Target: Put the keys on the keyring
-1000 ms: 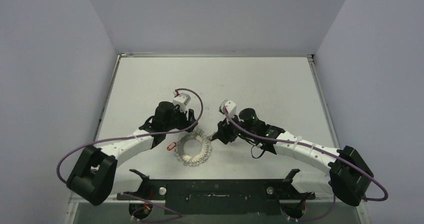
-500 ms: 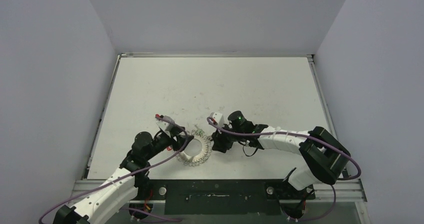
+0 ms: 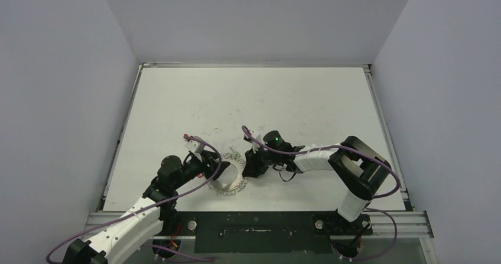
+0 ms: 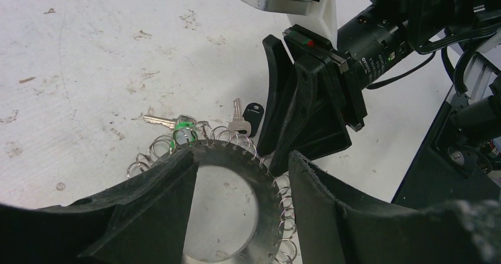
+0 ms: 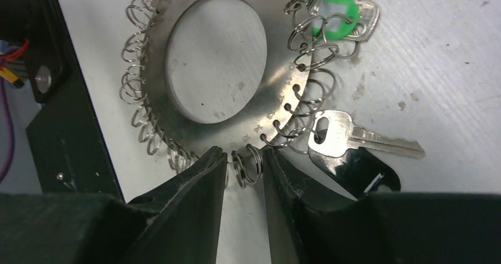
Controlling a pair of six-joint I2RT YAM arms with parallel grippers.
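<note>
Since a second ago: leftward creep of the right gripper (image 5: 243, 153) up to the right rim of the keyring (image 5: 280, 75), fold-back of the left arm (image 3: 136, 214) toward the near edge of the table (image 3: 266, 98), narrowing of the right fingers (image 5: 195, 187). Now close on either side of two small wire loops (image 5: 247, 166) at that rim; cannot tell whether already pinching them or just short of contact. Left gripper (image 4: 242, 157) over the ring's far side, fingers (image 4: 147, 199) about half open, straddling the hole from above, gripping nothing visible. Keyring itself: flat on the table, toward the front, between the two grippers. Just right of the right fingers in the wrist view, one key (image 5: 354, 140): flat, long axis crosswise to the fingers, head end against the loops, blade pointing away from the ring. Further round the rim, beside the green tag (image 5: 345, 7), a second key (image 4: 155, 120). Nearest to the loose-looking key by far: right gripper. Likely calls for a short sideways reach toward the head, not the blade.
</note>
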